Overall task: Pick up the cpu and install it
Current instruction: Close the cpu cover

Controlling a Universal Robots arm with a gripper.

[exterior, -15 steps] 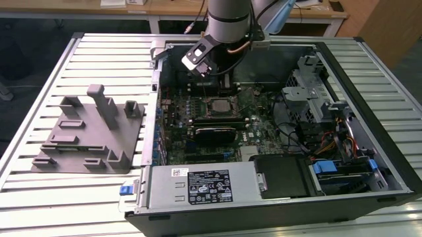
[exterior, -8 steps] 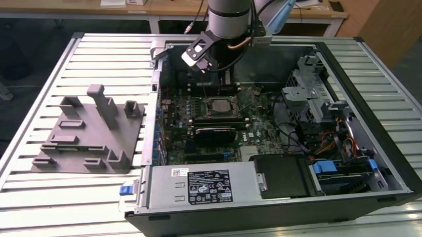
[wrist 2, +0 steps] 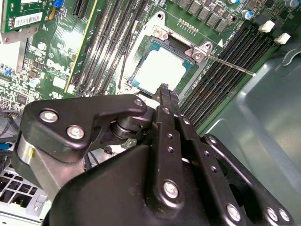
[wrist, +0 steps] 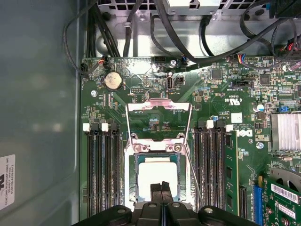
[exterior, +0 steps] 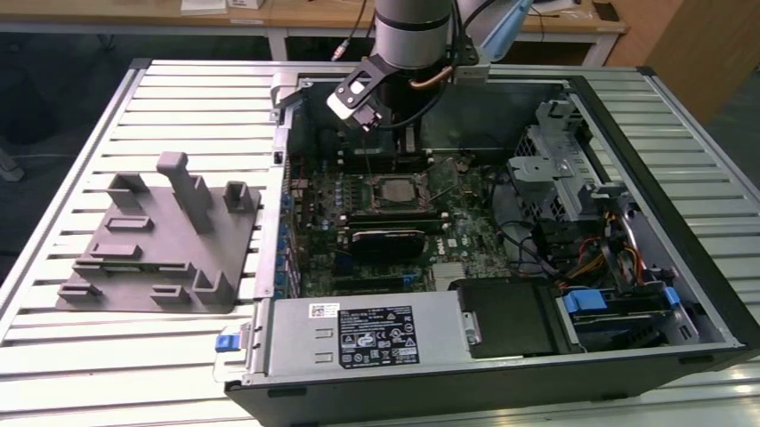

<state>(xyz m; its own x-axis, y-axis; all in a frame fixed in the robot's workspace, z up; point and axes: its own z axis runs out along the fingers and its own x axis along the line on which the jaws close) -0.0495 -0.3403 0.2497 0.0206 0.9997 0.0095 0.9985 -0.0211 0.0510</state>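
The cpu (wrist: 157, 175), a small square chip with a silvery-white top, lies flat in the open motherboard socket (wrist: 133, 165); in the second wrist view the cpu (wrist 2: 159, 69) sits inside the same frame. The socket's load plate (wrist: 159, 106) is flipped up and its thin lever (wrist 2: 230, 66) sticks out to the side. My gripper (wrist: 162, 187) hangs just above the chip's near edge, its two black fingers pressed together with nothing between them. In the exterior view the arm (exterior: 410, 36) reaches down into the open computer case over the socket (exterior: 392, 189).
A grey fixture (exterior: 160, 240) stands on the slatted table at the exterior view's left. Inside the case are a black heatsink block (exterior: 386, 238), a power supply (exterior: 368, 334), a drive cage (exterior: 558, 169) and cables. Memory slots (wrist: 101, 165) flank the socket. The case wall (wrist: 37, 117) is close by.
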